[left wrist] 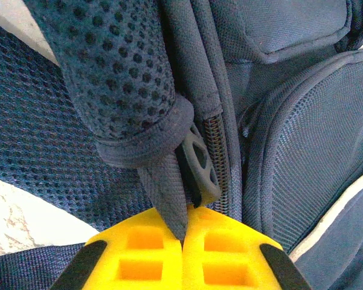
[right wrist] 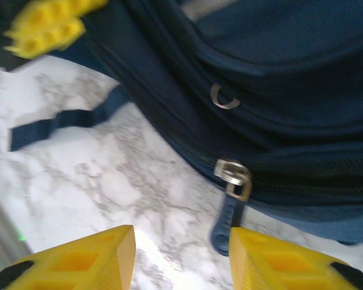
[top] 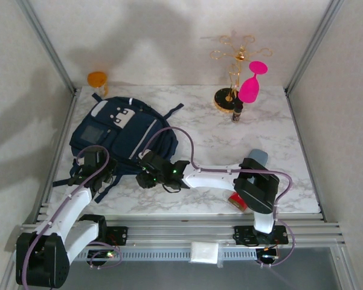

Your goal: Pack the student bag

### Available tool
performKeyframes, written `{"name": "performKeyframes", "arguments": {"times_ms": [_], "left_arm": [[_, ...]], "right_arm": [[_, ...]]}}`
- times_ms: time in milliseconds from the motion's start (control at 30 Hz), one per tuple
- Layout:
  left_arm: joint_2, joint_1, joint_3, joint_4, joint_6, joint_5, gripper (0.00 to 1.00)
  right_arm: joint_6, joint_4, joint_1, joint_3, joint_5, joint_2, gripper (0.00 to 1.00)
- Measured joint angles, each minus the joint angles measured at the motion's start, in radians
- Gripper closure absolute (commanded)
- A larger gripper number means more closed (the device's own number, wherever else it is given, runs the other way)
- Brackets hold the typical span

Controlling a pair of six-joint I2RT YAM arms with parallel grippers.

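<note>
The navy student bag (top: 124, 130) lies flat on the left half of the marble table. My left gripper (top: 92, 172) is at the bag's near left edge, shut on a dark webbing strap (left wrist: 163, 187) below the padded mesh shoulder strap (left wrist: 115, 72). My right gripper (top: 146, 175) is at the bag's near edge, open, with marble between its yellow fingers (right wrist: 90, 254). A metal zipper slider (right wrist: 232, 175) with a blue rubber pull tab (right wrist: 224, 226) hangs from the bag (right wrist: 278, 90) just ahead of the right finger, untouched.
A gold wire stand (top: 232, 66) with a pink glass (top: 252, 84) and a small dark bottle (top: 237, 112) is at the back right. An orange cup (top: 97, 79) sits behind the bag. A red item (top: 237, 200) and a grey-blue object (top: 258, 157) lie by the right arm.
</note>
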Motion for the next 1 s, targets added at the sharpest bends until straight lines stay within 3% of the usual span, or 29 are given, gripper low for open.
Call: {"name": "performKeyframes", "arguments": {"times_ms": [400, 567, 800, 1000], "left_arm": [[0.019, 0.000, 0.000, 0.002, 0.000, 0.000, 1.00], [0.019, 0.000, 0.000, 0.002, 0.000, -0.004, 1.00], [0.025, 0.002, 0.000, 0.001, 0.001, -0.012, 1.00], [0.042, 0.009, 0.002, -0.001, 0.007, -0.014, 1.00]], "right_arm": [[0.014, -0.179, 0.002, 0.166, 0.113, 0.137, 0.59], [0.032, -0.224, 0.002, 0.229, 0.149, 0.175, 0.72], [0.041, -0.223, -0.010, 0.215, 0.173, 0.163, 0.99], [0.039, -0.195, -0.035, 0.119, 0.158, 0.082, 1.00]]}}
